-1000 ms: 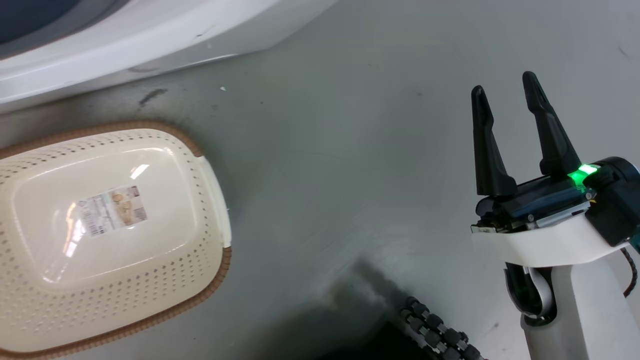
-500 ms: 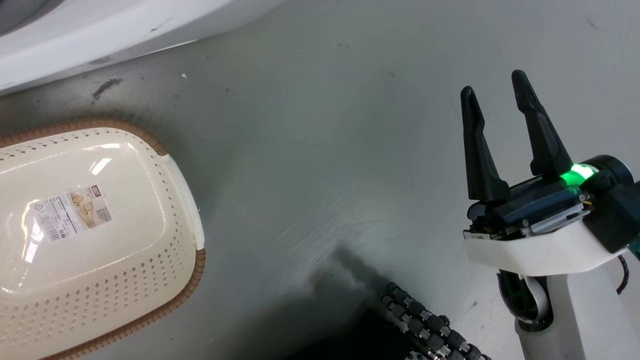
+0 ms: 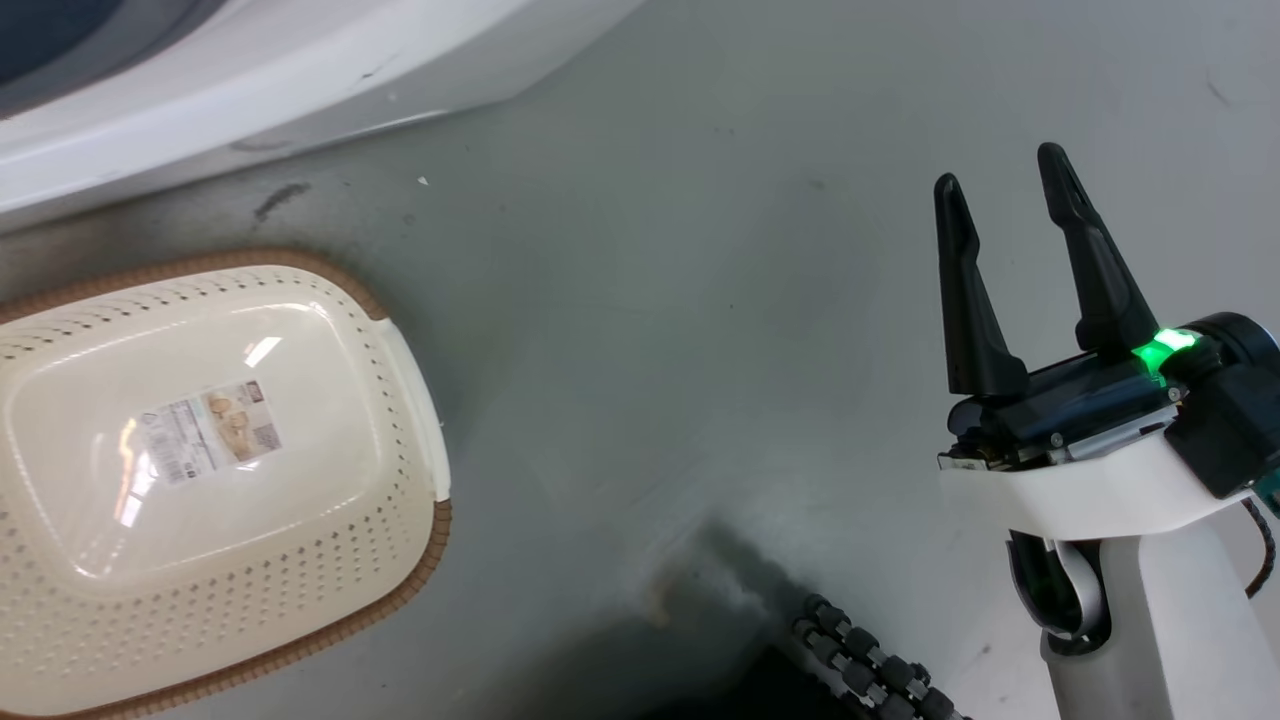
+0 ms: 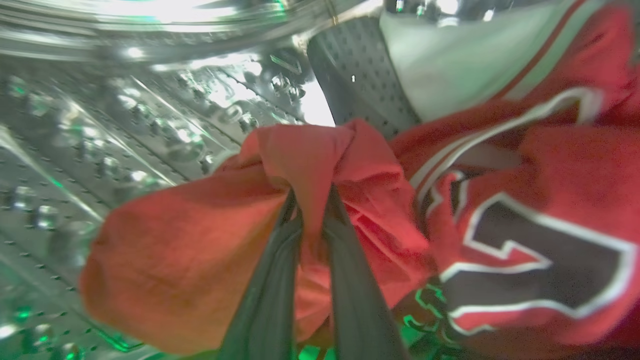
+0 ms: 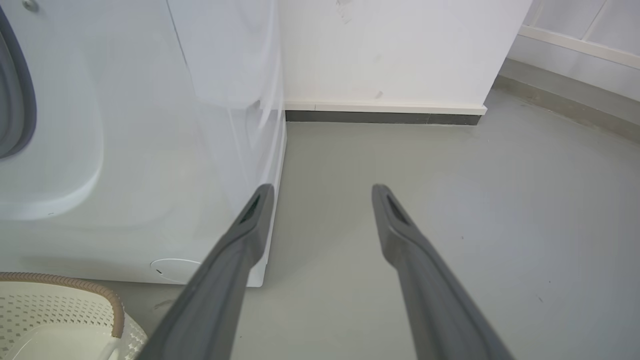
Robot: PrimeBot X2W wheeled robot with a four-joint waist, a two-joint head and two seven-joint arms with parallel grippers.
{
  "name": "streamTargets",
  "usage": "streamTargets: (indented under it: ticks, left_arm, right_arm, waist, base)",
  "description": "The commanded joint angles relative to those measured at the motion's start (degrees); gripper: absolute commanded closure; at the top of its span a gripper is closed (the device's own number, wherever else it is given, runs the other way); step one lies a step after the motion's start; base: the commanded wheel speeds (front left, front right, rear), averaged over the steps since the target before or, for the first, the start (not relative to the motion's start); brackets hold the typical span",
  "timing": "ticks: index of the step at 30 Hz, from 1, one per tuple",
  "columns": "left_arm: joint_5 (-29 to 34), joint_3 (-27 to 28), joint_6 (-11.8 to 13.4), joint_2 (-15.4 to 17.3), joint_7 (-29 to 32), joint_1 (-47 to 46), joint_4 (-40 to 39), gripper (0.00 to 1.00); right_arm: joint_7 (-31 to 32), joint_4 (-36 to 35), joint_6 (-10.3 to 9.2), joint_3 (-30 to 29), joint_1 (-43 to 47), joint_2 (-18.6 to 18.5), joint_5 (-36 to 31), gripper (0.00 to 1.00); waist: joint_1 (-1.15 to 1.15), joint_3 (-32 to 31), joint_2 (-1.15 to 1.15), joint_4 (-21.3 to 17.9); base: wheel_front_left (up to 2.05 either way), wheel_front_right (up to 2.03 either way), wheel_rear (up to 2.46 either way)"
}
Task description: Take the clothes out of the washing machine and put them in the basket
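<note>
Looks like a bare laundry corner of a plain room: white front-loading washing machine point(image 5: 125, 165) on a smooth grey floor point(image 5: 450, 210), set against a white wall point(image 5: 390, 45) with pale skirting board point(image 5: 385, 107), perforated basket point(image 3: 380, 520) just beside.

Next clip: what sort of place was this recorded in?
Probably a laundry corner of a plain room: a white front-loading washing machine stands by a white wall, red clothes lie in its steel drum, and a perforated basket sits on the grey floor.
</note>
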Motion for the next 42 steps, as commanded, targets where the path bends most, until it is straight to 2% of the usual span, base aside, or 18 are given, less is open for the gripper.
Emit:
streamTargets:
  ticks: [1, 12, 13, 21, 27, 32, 42]
  left_arm:
    - [-0.45, 0.14, -0.05, -0.96, -1.97, 1.29, 0.69, 1.0]
    - [-3.48, 1.07, 0.14, -7.91, -15.97, 8.51, 5.34, 1.0]
    - [-4.28, 1.28, 0.19, -10.15, -20.4, 11.5, 6.21, 1.0]
    - [-4.44, 0.15, 0.62, -15.03, -32.66, 20.48, 7.29, 1.0]
    - [-4.77, 0.19, 0.79, -17.41, -37.43, 26.27, 6.08, 1.0]
    - [-4.14, 0.97, 2.1, -18.55, -38.69, 31.57, 1.04, 1.0]
    - [-0.68, 5.09, 6.9, -18.18, -38.67, 47.2, -22.39, 1.0]
  right_arm:
    - [-0.11, 0.54, -0.06, -0.52, 0.19, 0.07, -0.8, 0.0]
    - [-0.1, 3.0, -0.06, -3.96, 1.41, 0.06, -4.81, 0.0]
    - [-0.1, 3.6, -0.06, -4.87, 1.99, 0.07, -5.64, 0.0]
    - [-0.1, 5.3, -0.06, -7.44, 4.28, 0.05, -7.21, 0.0]
    - [-0.1, 6.17, -0.06, -8.59, 6.43, 0.06, -8.33, 0.0]
    - [-0.1, 6.85, -0.06, -10.09, 8.34, 0.06, -9.1, 0.0]
    - [-0.1, 7.75, -0.06, -11.95, 11.34, 0.05, -9.67, 0.0]
  waist:
    - [0.0, -2.2, 0.0, 1.57]
    - [0.0, -11.33, 0.0, 7.05]
    - [0.0, -14.22, 0.0, 8.77]
    - [0.0, -22.48, 0.0, 12.79]
    - [0.0, -27.25, 0.0, 15.17]
    - [0.0, -31.33, 0.0, 17.63]
    - [0.0, -37.26, 0.0, 21.48]
  base:
    - [0.0, 0.0, 0.0]
    - [0.0, 0.0, 0.0]
    - [0.0, 0.0, 0.0]
    - [0.0, 0.0, 0.0]
    - [0.0, 0.0, 0.0]
    - [0.0, 0.0, 0.0]
    - [0.0, 0.0, 0.0]
